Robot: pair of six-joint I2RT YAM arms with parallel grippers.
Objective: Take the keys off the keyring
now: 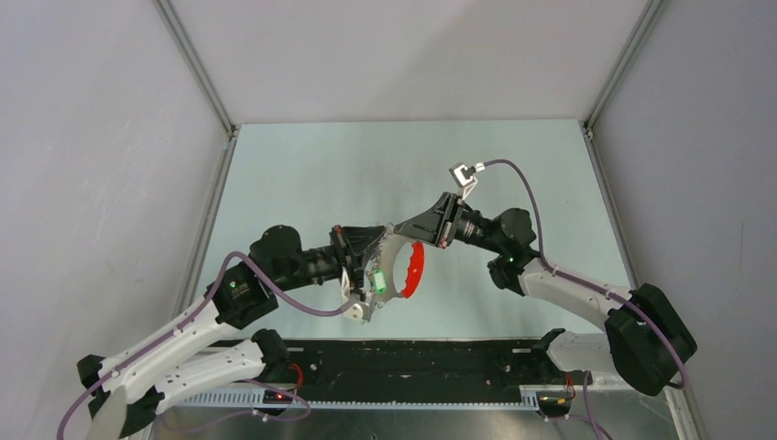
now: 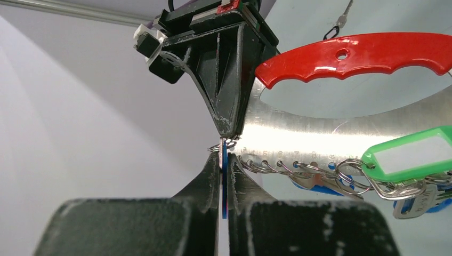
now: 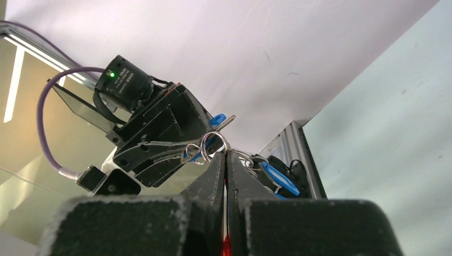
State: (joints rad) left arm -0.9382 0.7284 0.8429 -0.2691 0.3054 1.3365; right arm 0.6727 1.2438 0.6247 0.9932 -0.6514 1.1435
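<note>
One keyring [image 2: 352, 56], airborne: right gripper [image 3: 225, 157] shut tight on its metal band's end, left gripper [image 2: 224, 160] tip-to-tip opposite, pinched shut on a blue-tagged key [image 2: 224, 184]. Band runs lengthwise rightward from left fingertips [image 2: 213, 173]; other keys [image 2: 413, 197] hang beneath.

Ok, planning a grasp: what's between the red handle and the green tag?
Left wrist view: the keyring's curved silver band, split rings hanging along its lower edge.
</note>
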